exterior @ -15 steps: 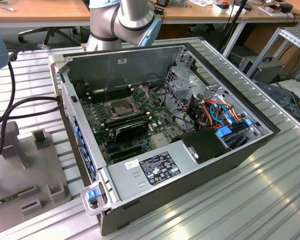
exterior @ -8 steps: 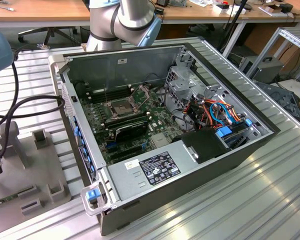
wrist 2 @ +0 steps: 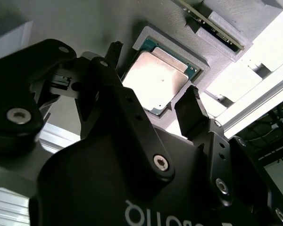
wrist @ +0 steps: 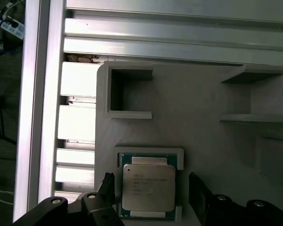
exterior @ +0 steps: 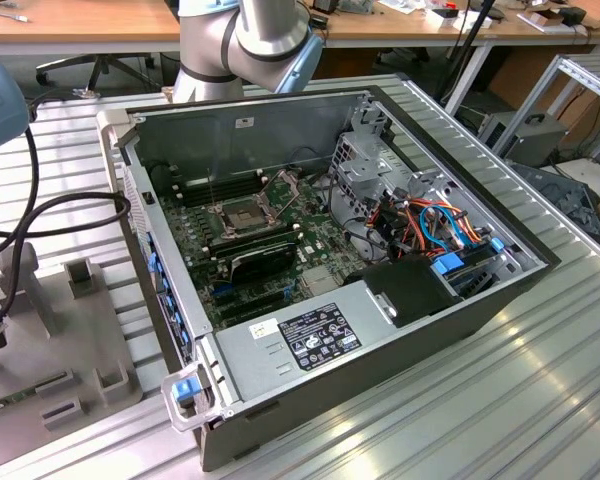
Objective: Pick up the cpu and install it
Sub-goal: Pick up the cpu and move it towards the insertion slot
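The cpu point(wrist: 148, 187) flat in a grey holder point(wrist: 151, 151) recess, hand point(wrist: 152, 182) spread to either side

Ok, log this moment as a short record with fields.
cpu: flat in a recess of the grey holder, metal top up
end effector: open, straddling the cpu, not closed on it
computer case: open, motherboard exposed
socket: on the motherboard, in the exterior view
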`<state>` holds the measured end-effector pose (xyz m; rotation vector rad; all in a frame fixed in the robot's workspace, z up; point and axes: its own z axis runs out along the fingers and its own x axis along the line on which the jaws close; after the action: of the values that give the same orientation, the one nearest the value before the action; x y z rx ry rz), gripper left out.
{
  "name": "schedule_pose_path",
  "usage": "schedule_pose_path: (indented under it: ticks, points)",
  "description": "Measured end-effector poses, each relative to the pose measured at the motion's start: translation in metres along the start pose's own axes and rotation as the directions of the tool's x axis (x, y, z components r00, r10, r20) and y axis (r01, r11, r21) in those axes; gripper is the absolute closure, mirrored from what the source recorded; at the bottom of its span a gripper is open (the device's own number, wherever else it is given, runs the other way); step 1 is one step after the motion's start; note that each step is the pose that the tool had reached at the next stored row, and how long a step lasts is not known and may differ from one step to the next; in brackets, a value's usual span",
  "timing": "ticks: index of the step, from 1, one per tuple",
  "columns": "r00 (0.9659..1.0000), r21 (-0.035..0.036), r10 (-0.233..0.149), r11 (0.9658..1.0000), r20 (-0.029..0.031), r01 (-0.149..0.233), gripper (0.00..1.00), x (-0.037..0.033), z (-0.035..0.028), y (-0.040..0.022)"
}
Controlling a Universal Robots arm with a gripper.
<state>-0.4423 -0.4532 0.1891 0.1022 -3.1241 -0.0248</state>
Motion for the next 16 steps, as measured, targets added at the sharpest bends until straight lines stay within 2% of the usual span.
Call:
schedule_pose_path:
  ticks: [3,11,12,15,16]
  points:
    - [1.0,0.003,0.0,1.0,-0.0003,0.0,0.26,-0.0003,0.0005,0.0003]
    - [1.0,0.0032,0.0,1.0,-0.0003,0.0,0.26,-0.0004,0.0005,0.0004]
    - [1.0,0.0032,0.0,1.0,-0.0003,0.0,0.28,-0.0004,0.0005,0.0004]
    - [1.0,0.0033,0.0,1.0,-0.0003,0.0,0.45,-0.0005,0.0004,0.0004]
    - [1.0,0.0032,0.0,1.0,-0.0002,0.0,0.45,-0.0005,0.0005,0.0004]
